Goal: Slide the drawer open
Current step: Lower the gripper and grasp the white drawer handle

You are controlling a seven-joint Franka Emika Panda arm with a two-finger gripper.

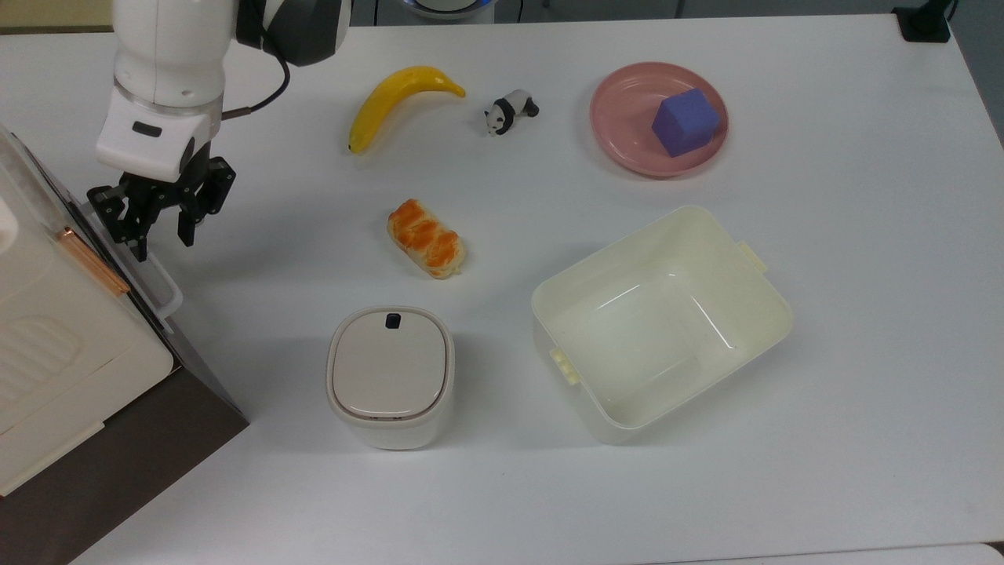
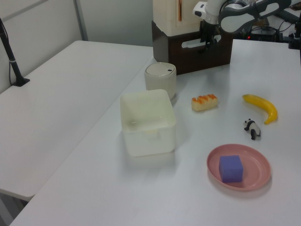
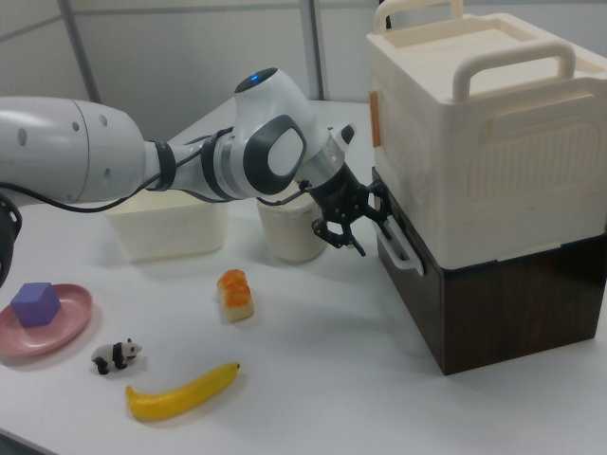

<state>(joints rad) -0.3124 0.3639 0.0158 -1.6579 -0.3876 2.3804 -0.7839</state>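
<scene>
Top view has my gripper (image 1: 161, 235) parked about at the middle of the drawer's (image 1: 200, 369) white loop handle (image 1: 145, 271), at the picture's left edge. Fingers are spread, one on each side of the bar as far as I can judge, nothing pinched yet. The drawer itself is shut: dark front panel flush with the brown base, sitting under the big cream box (image 1: 55, 329).

The relation that matters, I think: the handle's long axis runs diagonally in the top view, from upper left down to lower right, and I'm near its middle, not at an end. The drawer has to come out toward the open table, roughly toward the banana. So I'd guess I need to close on the bar and pull square to the panel, otherwise a skewed pull could cock the drawer in its slot.

The right view gives what the top view can't: the handle (image 3: 400, 248) stands off the panel with a gap behind it, and my fingertips (image 3: 358, 227) sit at bar height. The left view just confirms the handle (image 2: 194, 44) lies level.
</scene>
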